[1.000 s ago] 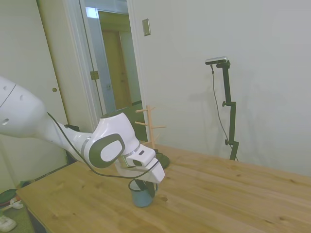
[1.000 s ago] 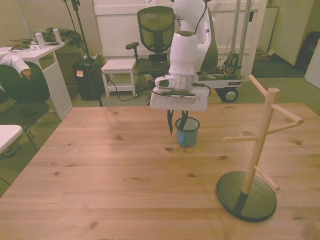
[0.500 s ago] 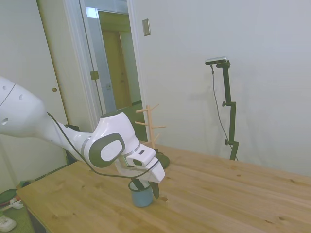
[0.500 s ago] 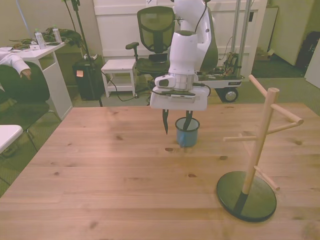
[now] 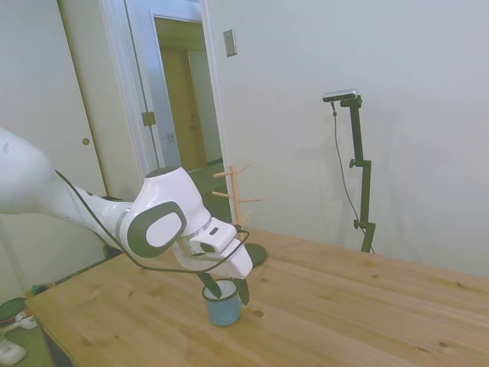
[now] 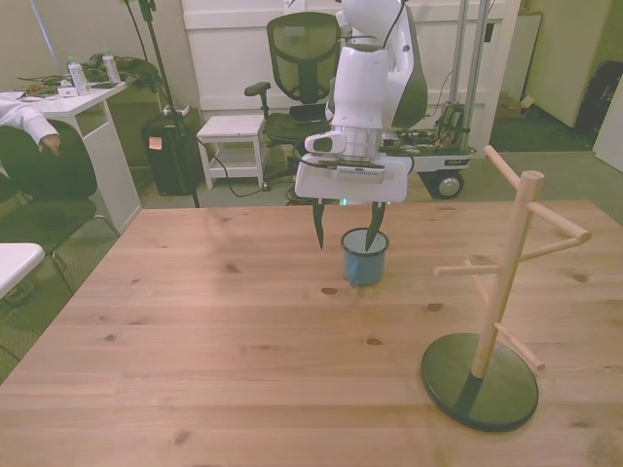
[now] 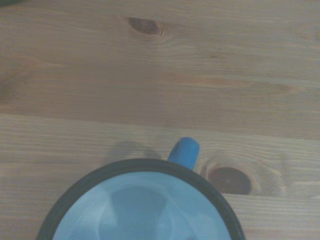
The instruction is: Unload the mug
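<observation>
The light-blue mug (image 6: 365, 259) with its dark rim stands upright on the wooden table (image 6: 224, 331). From straight above, the wrist view shows the mug (image 7: 140, 210) with its small handle (image 7: 183, 150). My gripper (image 6: 347, 232) hangs open just above it, holding nothing. One finger is over the mug's opening and the other is off its side toward the front view's left. In the side view the gripper (image 5: 227, 290) sits right over the mug (image 5: 223, 304), with the fingertips near rim height.
A wooden peg stand (image 6: 498, 282) on a dark round base (image 6: 479, 381) stands near the front view's right edge and shows behind the arm as the stand (image 5: 237, 200). Beyond the table are an office chair (image 6: 302, 68), a white stool (image 6: 234, 131) and a person's sleeve (image 6: 24, 117) at a desk.
The fingers have spread wider apart and come off the mug's wall. The gripper has risen a little; the mug stays put on the table.
</observation>
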You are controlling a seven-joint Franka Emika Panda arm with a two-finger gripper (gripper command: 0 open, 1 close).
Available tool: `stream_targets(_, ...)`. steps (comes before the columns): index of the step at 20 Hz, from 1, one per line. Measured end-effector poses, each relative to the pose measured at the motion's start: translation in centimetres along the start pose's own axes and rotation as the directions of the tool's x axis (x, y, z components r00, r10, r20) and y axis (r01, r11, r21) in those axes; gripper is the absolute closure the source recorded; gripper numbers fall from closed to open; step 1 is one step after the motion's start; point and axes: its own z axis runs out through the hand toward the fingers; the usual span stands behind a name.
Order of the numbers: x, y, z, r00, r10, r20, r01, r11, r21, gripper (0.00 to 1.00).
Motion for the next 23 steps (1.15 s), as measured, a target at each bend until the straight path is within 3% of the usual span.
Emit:
stream_targets(6, -1.4, 1.1, -2.3, 0.999, 0.007, -0.042, -0.005, 0.999, 0.04, 0.0)
stream_targets(12, -3.3, 2.4, -4.1, 0.996, -0.018, -0.085, 0.029, 0.991, 0.13, 0.0)
stream_targets(18, -6.7, 3.5, -5.2, 0.987, -0.128, -0.094, 0.145, 0.968, 0.204, 0.0)
stream_targets(23, -6.1, 3.5, -6.7, 0.972, -0.196, -0.129, 0.223, 0.94, 0.257, 0.0)
